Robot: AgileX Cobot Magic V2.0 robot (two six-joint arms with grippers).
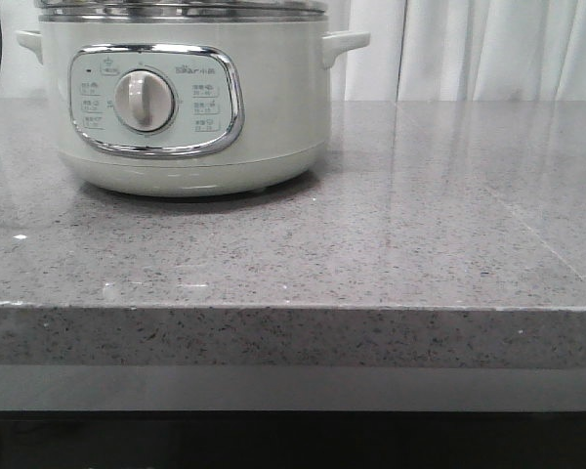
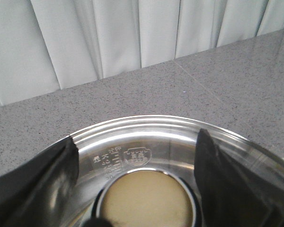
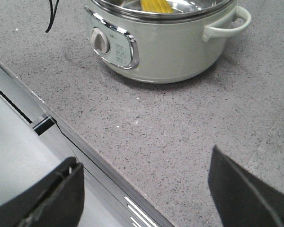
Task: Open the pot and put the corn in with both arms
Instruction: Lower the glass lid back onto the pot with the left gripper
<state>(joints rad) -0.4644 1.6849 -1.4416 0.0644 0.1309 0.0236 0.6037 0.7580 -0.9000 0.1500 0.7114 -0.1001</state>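
Observation:
The pale grey-green pot [image 1: 273,117] stands at the back left of the counter, dial facing me. In the right wrist view the pot [image 3: 175,47] is uncovered, and the yellow corn [image 3: 156,5] lies inside it. My left gripper [image 2: 137,139] holds the steel lid [image 2: 146,125] by its beige knob [image 2: 146,198], one finger at each side of the knob, with counter and curtain showing beyond the lid. My right gripper [image 3: 144,189] hangs open and empty over the counter's front edge, well away from the pot. Neither gripper shows in the front view.
The grey speckled counter [image 1: 420,225] stretches right of the pot, and its front edge [image 1: 293,308] runs across the view. White curtains [image 1: 488,49] hang behind. A black cable [image 3: 51,16] hangs left of the pot.

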